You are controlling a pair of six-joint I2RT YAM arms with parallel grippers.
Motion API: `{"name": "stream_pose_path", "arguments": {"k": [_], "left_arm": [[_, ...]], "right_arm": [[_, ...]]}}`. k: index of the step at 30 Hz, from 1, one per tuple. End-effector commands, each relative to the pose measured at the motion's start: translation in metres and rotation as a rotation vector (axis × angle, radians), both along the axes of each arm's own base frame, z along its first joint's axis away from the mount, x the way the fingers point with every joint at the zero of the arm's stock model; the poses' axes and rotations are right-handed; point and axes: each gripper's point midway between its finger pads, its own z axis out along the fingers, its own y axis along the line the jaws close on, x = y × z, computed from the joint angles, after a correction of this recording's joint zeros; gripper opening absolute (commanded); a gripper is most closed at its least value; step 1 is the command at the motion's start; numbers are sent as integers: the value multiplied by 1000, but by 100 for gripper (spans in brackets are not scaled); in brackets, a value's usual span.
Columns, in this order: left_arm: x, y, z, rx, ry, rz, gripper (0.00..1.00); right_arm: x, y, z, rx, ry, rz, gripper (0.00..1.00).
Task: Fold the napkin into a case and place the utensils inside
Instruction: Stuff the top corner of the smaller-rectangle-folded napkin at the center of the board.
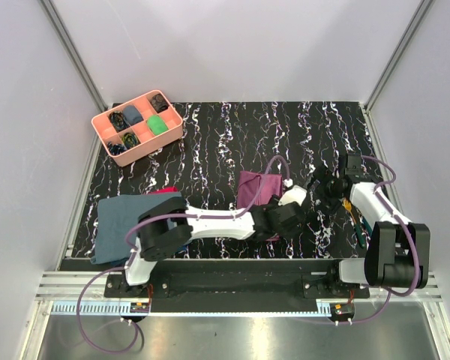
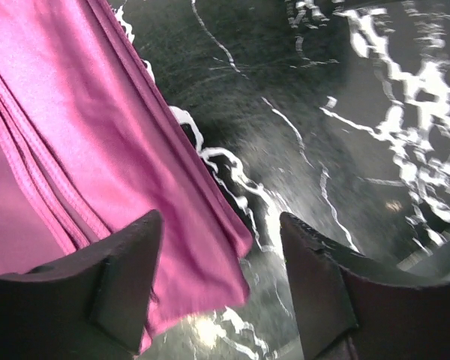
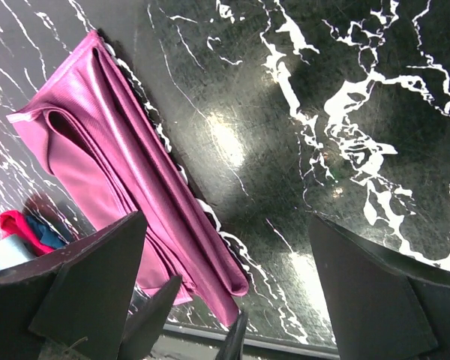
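My left claw point(image 2: 219, 225) stands apart, low over the near end of the case point(image 2: 75, 127), the cloth's edge by one finger, probably to hold it or open its mouth. My right claw point(image 3: 226, 221) gapes, empty, to its right. The case is satiny, layered plum cloth, mid-table point(image 1: 210, 142). Slim utensils point(image 1: 355, 217) wait far right.

Likely a lab enclosure, white panel walls point(image 1: 232, 52), aluminium framing point(image 1: 73, 49), marbled tabletop point(image 1: 210, 142)

By the left jaws, the left arm point(image 1: 217, 223) is covering part of the folded napkin point(image 1: 253, 187); behind the right jaws, the utensils point(image 1: 358, 229) are showing only partly.
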Motion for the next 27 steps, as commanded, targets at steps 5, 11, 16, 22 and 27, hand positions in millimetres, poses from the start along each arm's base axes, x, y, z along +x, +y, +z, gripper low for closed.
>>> {"name": "stream_pose_path", "arguments": {"k": [5, 11, 16, 22, 27], "left_arm": [[4, -7, -14, 103, -33, 97, 64], [-2, -7, -35, 147, -8, 96, 59], [1, -1, -34, 164, -27, 114, 44], [-1, 5, -20, 148, -21, 98, 24], [-3, 13, 6, 49, 12, 83, 0]], "right_arm": [[7, -3, 7, -31, -26, 41, 100], [7, 13, 7, 42, -73, 130, 98], [11, 32, 12, 144, -166, 212, 97], [19, 36, 8, 169, -165, 238, 96], [21, 47, 5, 233, -177, 301, 95]]}}
